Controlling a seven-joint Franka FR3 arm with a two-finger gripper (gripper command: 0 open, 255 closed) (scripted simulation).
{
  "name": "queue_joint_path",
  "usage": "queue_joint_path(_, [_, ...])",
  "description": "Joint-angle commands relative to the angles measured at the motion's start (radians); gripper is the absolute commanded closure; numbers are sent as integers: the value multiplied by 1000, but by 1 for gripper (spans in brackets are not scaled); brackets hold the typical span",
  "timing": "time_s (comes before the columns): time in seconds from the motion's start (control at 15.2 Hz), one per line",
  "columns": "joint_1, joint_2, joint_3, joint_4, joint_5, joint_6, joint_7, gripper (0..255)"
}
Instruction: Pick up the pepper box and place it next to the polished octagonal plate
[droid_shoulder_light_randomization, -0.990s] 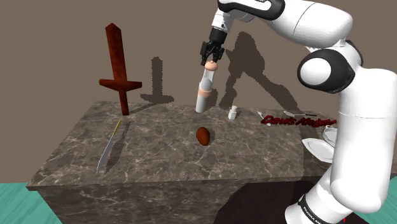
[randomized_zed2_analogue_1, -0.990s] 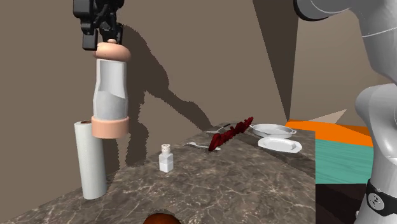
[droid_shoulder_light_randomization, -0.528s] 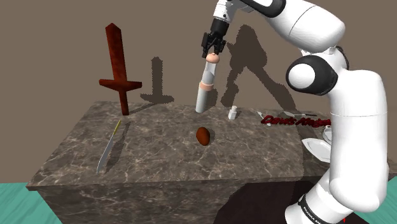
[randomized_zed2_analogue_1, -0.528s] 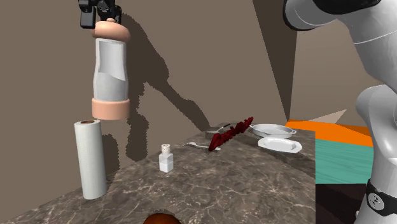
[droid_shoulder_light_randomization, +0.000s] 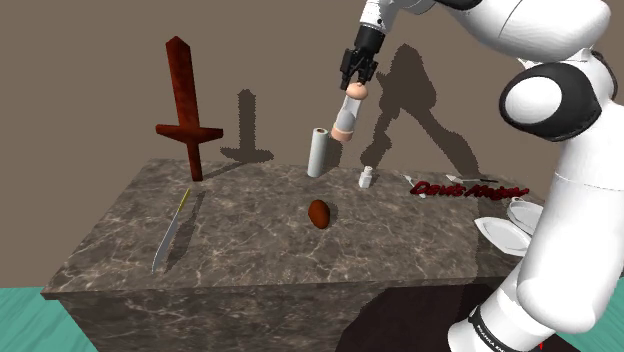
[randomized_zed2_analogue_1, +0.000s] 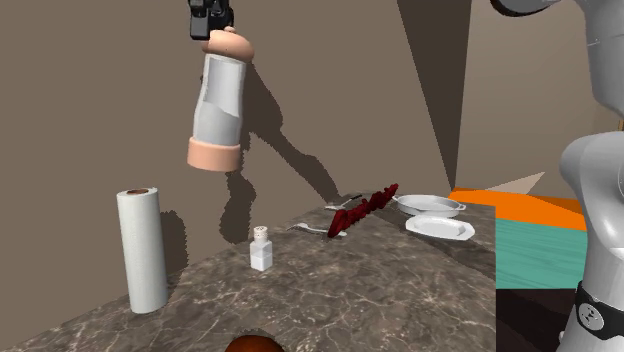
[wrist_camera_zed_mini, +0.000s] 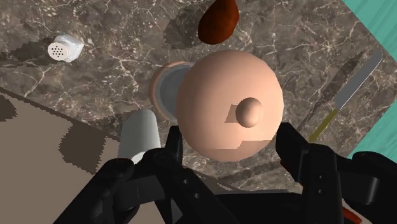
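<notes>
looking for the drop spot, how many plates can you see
2. A flat plate at the counter's end, on the second exterior view's right, and a deeper dish just behind it, near the red lettering. More may be hidden.

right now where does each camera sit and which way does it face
Shoulder view: beside the arm, a little behind, looking down over the counter; the arm rises at its right.
Second exterior view: low by the counter, facing the wall; arm at its right.
Wrist view: on the hand, looking down on the mill; fingers show.
All three share the mill and roll.
</notes>
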Motion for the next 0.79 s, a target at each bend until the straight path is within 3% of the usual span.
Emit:
queue_joint_path(0.0, [-1,-98,-9,-145,-15,42,-29,255])
queue_joint_path(0.33, [-28,-274,-38,-367,-46,75,-101,255])
queue_joint_path(0.73, [-69,-447,-81,-555,-89,75,-186,255])
